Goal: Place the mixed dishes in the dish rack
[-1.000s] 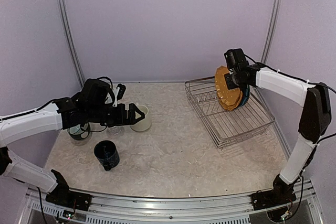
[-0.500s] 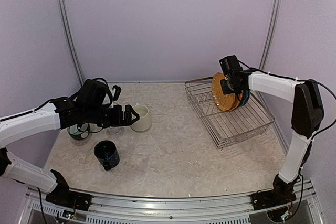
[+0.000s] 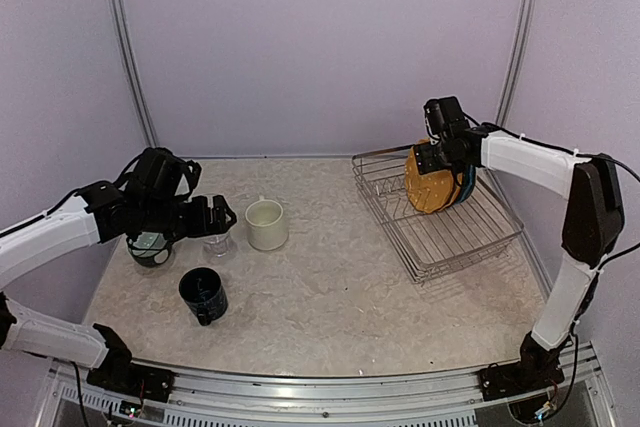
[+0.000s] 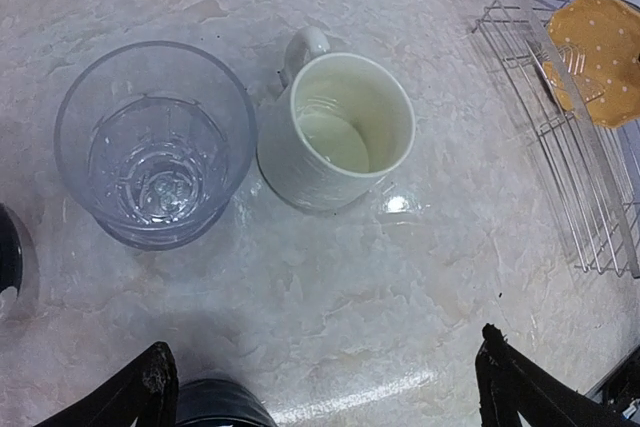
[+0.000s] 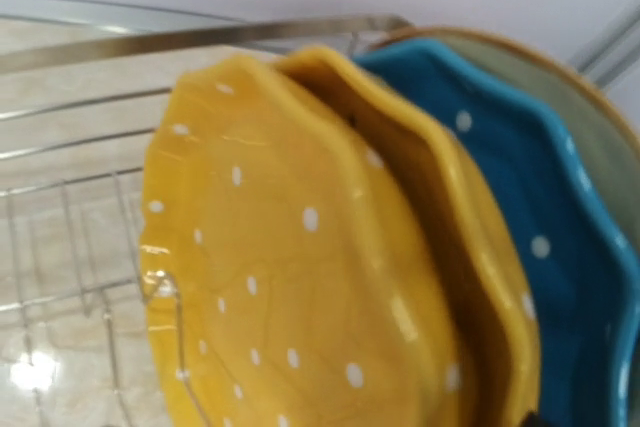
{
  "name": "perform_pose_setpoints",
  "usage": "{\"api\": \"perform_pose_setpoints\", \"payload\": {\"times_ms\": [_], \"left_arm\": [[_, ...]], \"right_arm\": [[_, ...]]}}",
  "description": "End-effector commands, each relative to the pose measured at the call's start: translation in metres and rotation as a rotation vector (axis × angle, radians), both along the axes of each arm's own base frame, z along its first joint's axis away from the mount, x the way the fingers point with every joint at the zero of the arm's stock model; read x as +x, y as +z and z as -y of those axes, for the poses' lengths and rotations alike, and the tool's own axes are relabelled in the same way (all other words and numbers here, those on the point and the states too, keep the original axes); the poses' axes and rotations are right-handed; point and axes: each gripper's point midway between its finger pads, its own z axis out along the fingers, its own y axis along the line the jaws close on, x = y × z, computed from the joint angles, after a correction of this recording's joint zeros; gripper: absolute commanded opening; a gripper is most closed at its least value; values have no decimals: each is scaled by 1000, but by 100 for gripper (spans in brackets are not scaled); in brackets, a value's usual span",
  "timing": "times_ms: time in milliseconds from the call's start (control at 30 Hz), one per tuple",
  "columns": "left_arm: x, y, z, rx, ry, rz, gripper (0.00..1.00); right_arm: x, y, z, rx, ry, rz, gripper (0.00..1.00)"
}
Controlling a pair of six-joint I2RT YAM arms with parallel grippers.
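**Plates Stood in the Rack, Cups Seen on the Counter**

The dish rack is placed at the right rear of the counter. Four plates are stood on edge in it, packed one behind another. The yellow plate with white dots is seen at the front. A second yellow plate is pressed just behind it, then the blue plate, and a paler plate with a brown rim is set behind that.

The right fingers are held at the top edge of the yellow plate. That plate is being let go, though the fingers are not clearly shown in the right wrist view and are too small in the top view.

The left fingers are spread wide and nothing is held between them. They are held above the counter near the clear glass. The cream mug is stood upright just beside the glass, with its handle turned towards the back wall.

The dark blue mug is set upright nearer the arm bases, apart from the glass. The grey-teal cup is partly hidden under the left arm, at the left of the counter.
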Motion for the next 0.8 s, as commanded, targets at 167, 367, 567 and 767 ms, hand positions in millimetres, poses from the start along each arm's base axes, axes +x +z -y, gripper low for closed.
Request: {"api": "perform_pose_setpoints", "payload": {"times_ms": [167, 367, 567, 767], "left_arm": [[10, 1, -46, 130, 131, -22, 99], [29, -2, -71, 174, 227, -61, 98], [51, -10, -95, 228, 270, -153, 81], [70, -14, -87, 236, 224, -203, 65]], "right_arm": [[-41, 70, -31, 108, 146, 103, 97], [-68, 75, -56, 150, 225, 106, 96], [-80, 64, -72, 152, 269, 85, 96], [-81, 48, -83, 150, 299, 55, 95]]}}
